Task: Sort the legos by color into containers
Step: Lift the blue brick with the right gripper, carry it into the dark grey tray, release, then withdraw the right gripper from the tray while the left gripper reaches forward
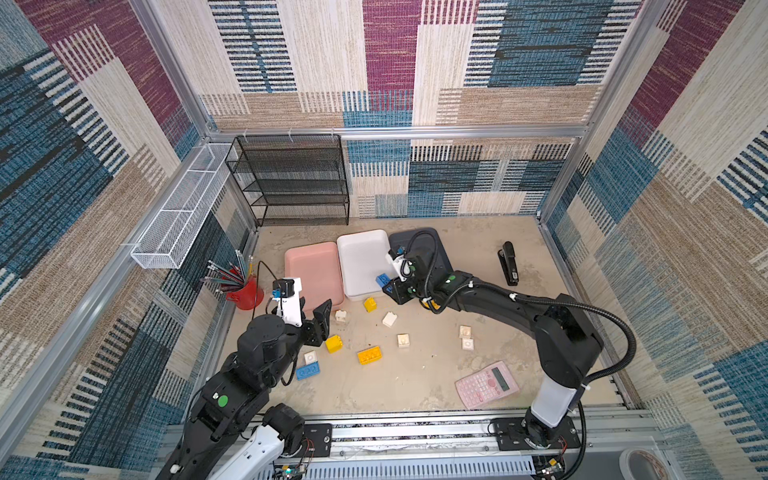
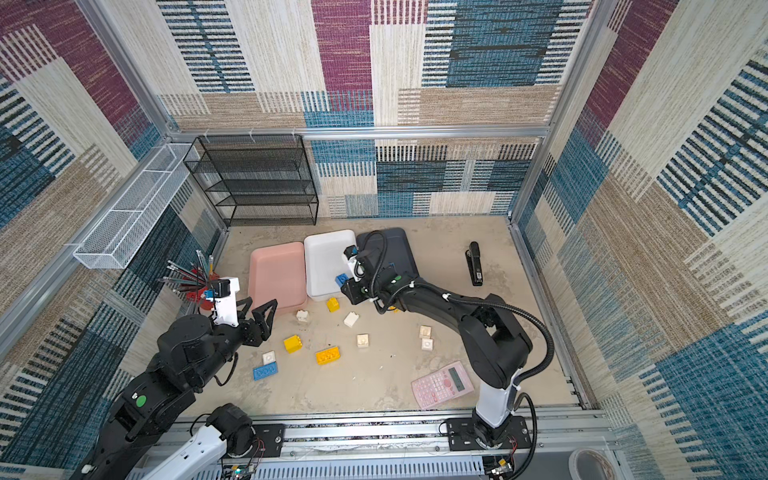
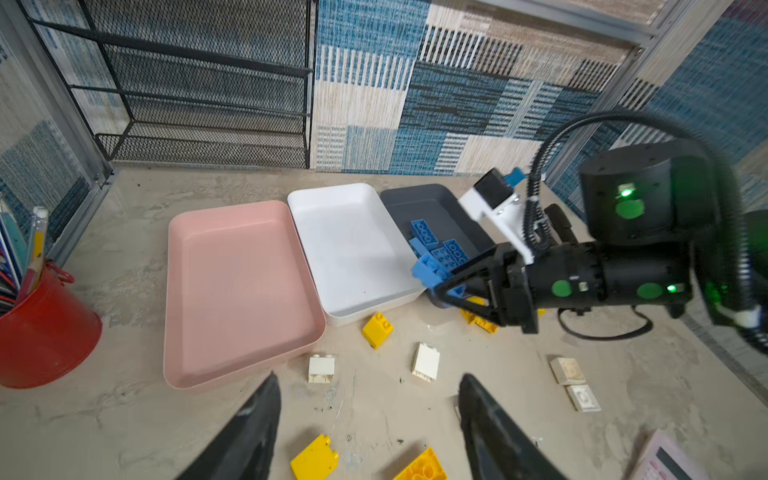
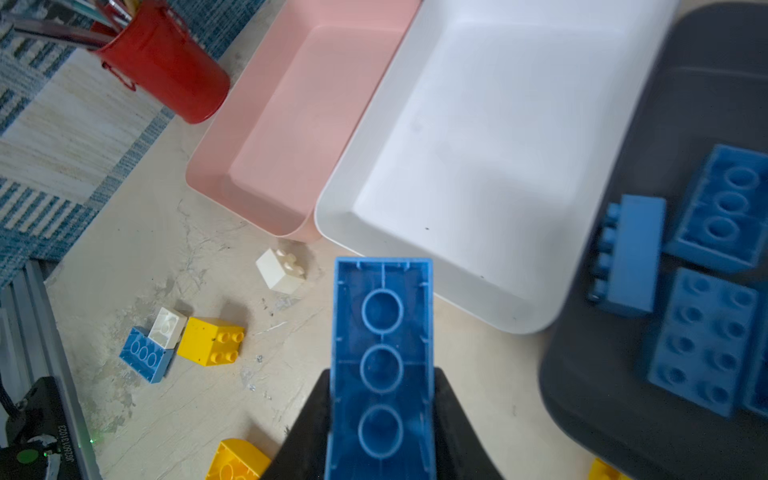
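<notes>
In a top view my right gripper [image 1: 387,286] pinches a long blue plastic lego brick [image 1: 382,279] at the near corner of the white plastic tray [image 1: 361,262]. Left wrist: my left gripper [image 3: 370,399] gapes empty above the counter [image 3: 124,415]. Right wrist: other blue bricks [image 4: 702,340] lie in the dark grey plastic tray [image 4: 615,399].

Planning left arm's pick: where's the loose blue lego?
In both top views, the loose blue lego lies left on the table, beside a white lego.
</notes>
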Robot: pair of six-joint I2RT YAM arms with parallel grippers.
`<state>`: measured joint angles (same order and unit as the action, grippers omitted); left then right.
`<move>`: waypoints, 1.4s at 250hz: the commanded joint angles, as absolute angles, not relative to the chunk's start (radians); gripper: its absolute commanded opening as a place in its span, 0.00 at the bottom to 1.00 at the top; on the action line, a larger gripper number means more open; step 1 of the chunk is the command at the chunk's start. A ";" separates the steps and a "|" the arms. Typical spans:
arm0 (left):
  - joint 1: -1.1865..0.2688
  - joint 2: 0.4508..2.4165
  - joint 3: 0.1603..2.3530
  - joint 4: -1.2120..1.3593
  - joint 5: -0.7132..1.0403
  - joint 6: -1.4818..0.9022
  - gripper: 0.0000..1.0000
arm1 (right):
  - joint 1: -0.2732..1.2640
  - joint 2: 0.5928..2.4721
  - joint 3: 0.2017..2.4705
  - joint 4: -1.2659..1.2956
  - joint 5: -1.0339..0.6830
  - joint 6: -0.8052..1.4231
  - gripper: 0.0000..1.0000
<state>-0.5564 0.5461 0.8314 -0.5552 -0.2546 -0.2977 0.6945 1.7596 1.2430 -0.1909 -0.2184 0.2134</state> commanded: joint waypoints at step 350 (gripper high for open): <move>-0.513 0.936 0.911 -1.069 -0.357 -0.798 0.78 | 0.329 1.648 0.909 0.357 -0.339 0.387 0.83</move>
